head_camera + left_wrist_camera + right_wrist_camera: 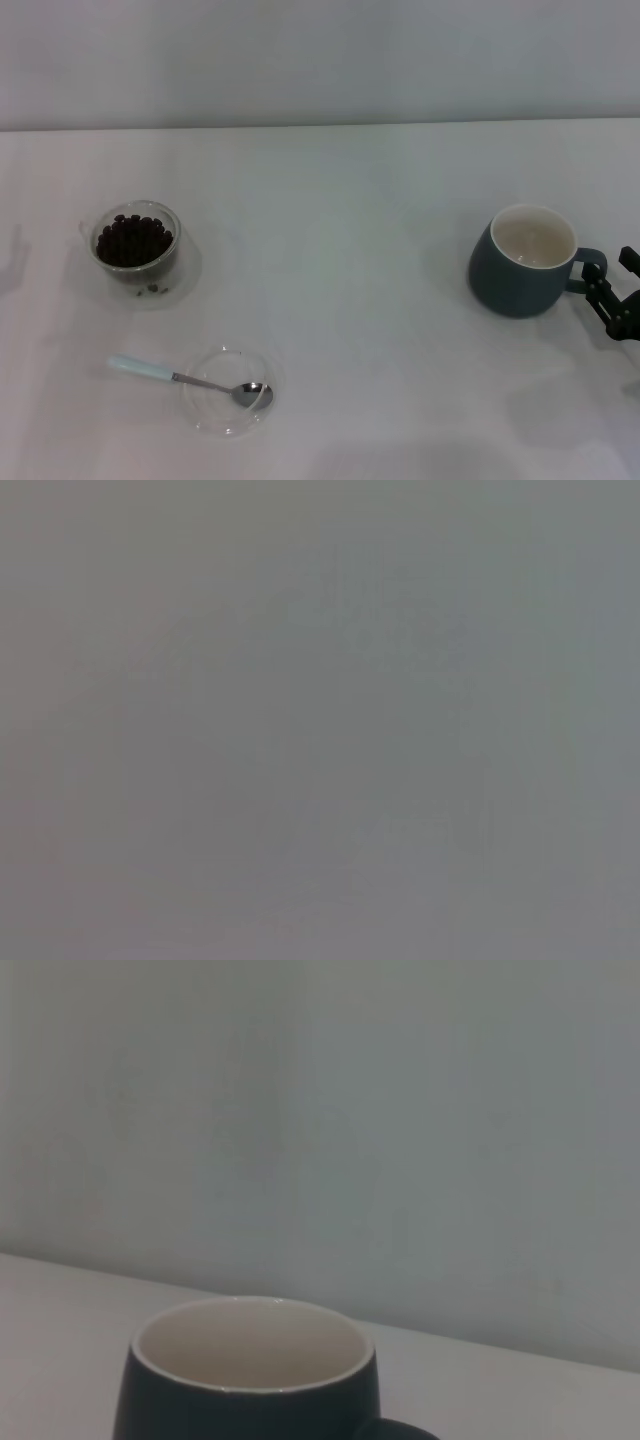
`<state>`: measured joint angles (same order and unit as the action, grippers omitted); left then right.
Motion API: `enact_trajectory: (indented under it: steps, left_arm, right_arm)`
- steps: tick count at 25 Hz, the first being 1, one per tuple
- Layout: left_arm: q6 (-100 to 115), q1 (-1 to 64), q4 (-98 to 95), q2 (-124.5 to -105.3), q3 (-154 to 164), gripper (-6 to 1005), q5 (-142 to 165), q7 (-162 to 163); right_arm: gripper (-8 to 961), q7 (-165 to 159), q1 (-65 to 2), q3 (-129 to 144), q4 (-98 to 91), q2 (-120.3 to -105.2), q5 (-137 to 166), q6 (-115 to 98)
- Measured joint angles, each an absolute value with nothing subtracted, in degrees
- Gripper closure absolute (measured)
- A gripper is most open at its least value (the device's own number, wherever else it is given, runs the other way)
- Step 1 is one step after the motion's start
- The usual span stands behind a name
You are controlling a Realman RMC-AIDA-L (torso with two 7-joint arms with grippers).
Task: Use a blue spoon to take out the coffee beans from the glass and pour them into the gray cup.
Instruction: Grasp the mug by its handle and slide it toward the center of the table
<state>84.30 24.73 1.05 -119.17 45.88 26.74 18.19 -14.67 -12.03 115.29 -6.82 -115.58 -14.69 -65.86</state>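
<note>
White table [330,200] under everything, pale wall behind. Landmark = gray cup [523,262]: squat blue-gray mug, cream inside, empty, upright, loop handle turned to the robot's right. Same cup in right wrist view [250,1380], also empty.

Right gripper [610,292] just beside cup, at the handle; one dark finger touching or nearly touching the loop. Claw state: open, fingers only partly in view at frame edge. Left gripper not visible anywhere; left wrist view shows a flat grey blur, nothing readable.

Glass [135,244] well apart from cup, far to its left, roughly level with it. Upright, filled near the rim with coffee beans [133,240]. Two or three stray beans on table just in front of glass.

Clear shallow dish [230,390] left of cup and nearer the robot, in front of glass. Blue spoon [190,379] lying with metal bowl inside dish, stem over rim, pale blue handle on table pointing away from cup.

Judged step: cup being steadied, spoon not yet picked up, nothing transferred. To do well: brace handle without nudging cup or tipping it. Grasp spoon on blue handle, clear of dish rim, bowl kept level. Scoop shallow, carry slow across the wide gap. Risk: beans rolling off, light dish sliding.
</note>
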Motion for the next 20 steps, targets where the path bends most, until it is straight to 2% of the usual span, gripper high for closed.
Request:
enact_trajectory:
  steps: [1,7,12,20]
  left_arm:
    - [84.28,24.71,1.05,-119.17,45.88,276,26.73,18.19]
    - [84.28,24.69,1.05,-119.17,45.88,275,26.71,18.19]
    - [84.28,24.55,1.05,-119.17,45.87,274,26.71,18.20]
    - [84.50,23.88,1.05,-119.25,45.97,275,26.77,18.54]
  right_arm:
    - [337,-14.74,-12.07,115.26,-6.84,-115.57,-14.69,-65.79]
    - [447,-14.88,-12.09,115.31,-7.15,-115.57,-15.22,-65.38]
    - [471,-14.89,-11.99,115.76,-8.02,-115.65,-14.92,-65.16]
    - [670,-15.03,-11.91,116.89,-8.14,-115.66,-14.81,-65.03]
